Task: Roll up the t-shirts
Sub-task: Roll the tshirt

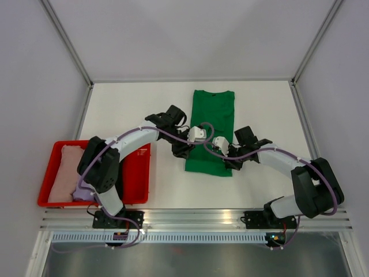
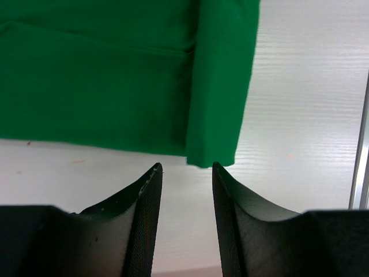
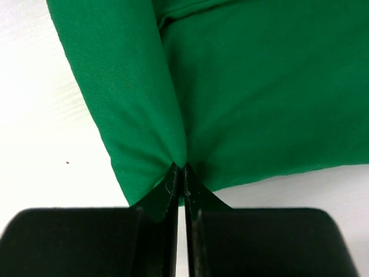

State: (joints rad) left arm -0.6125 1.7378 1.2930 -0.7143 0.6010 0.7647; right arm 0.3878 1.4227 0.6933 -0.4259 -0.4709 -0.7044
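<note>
Tools both sit at the near hem of the shirt I'm working, so I'll read the bench from the left. At about 8 o'clock on it is the red tray. It holds a folded pale pink t-shirt, with a lavender t-shirt bunched at its near end and partly hidden by my left arm.

Next is the left tool, down at the 7 o'clock corner of the green t-shirt. Its jaws are parted with a clear gap and nothing between them. On its wrist camera the tips stop just short of the hem corner, over bare bench.

The green t-shirt lies flat in the middle of the bench, folded lengthwise into a narrow strip, with the collar at 12 o'clock and the hem at 6 o'clock. Both wrist views show a side panel folded over the body.

At the 5 o'clock corner is the right tool. Its jaws are pressed together on the hem, and the green cloth puckers into the tips where they pinch it.
</note>
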